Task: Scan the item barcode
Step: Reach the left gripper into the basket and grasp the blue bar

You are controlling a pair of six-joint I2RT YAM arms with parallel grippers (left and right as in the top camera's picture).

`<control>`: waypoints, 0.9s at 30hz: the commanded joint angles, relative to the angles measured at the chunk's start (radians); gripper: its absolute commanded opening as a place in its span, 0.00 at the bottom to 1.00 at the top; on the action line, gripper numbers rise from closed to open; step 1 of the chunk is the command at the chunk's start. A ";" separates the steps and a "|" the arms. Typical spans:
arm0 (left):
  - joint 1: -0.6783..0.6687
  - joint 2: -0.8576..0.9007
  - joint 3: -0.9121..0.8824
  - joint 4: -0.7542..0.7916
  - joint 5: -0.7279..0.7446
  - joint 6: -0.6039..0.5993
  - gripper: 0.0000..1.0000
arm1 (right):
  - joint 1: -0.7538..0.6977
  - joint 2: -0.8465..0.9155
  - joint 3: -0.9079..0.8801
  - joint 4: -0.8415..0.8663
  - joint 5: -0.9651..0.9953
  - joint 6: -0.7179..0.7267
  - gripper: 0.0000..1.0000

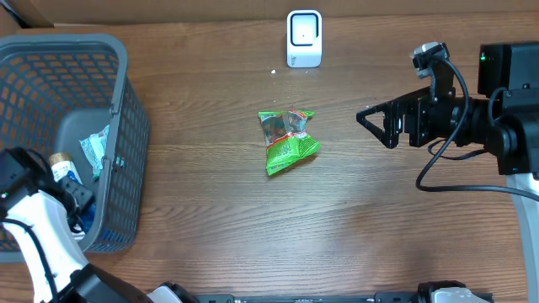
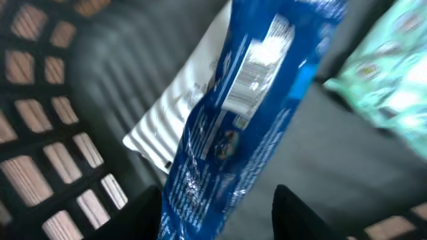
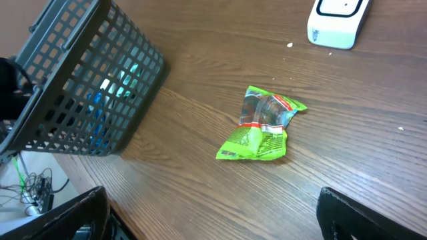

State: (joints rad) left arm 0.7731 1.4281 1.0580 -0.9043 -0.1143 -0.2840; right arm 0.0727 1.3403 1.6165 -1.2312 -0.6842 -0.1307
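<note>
Your left pincer (image 2: 217,203) was down inside the basket (image 1: 126,101), a dark finger on either side of the blue packet's (image 2: 240,127) lower end. Gripping it or only straddling it? I couldn't tell, the wrist view was too blurred. Your right pincer (image 1: 375,124) hung released, jaws spread wide, above the tabletop's (image 1: 210,219) right side. The green packet (image 1: 288,141) lay crumpled mid-tabletop, and the scanner (image 1: 304,38) stood beyond it at the far edge, well apart.

Grey mesh basket (image 1: 131,143) on wooden table (image 1: 379,227), left side; cables (image 3: 30,191) below edge.
</note>
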 commanded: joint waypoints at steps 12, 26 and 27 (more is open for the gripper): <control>0.003 0.019 -0.239 0.253 -0.002 0.022 0.55 | -0.001 -0.003 0.026 0.002 -0.005 0.003 1.00; 0.003 0.015 -0.069 0.196 0.385 0.058 0.04 | -0.001 -0.003 0.026 0.001 0.002 0.003 1.00; 0.003 0.015 -0.013 0.164 0.459 0.069 0.04 | -0.001 -0.003 0.026 0.001 0.002 0.003 1.00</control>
State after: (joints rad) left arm 0.7731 1.4445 0.8806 -0.6861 0.0685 -0.2569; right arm 0.0727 1.3403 1.6165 -1.2312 -0.6804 -0.1307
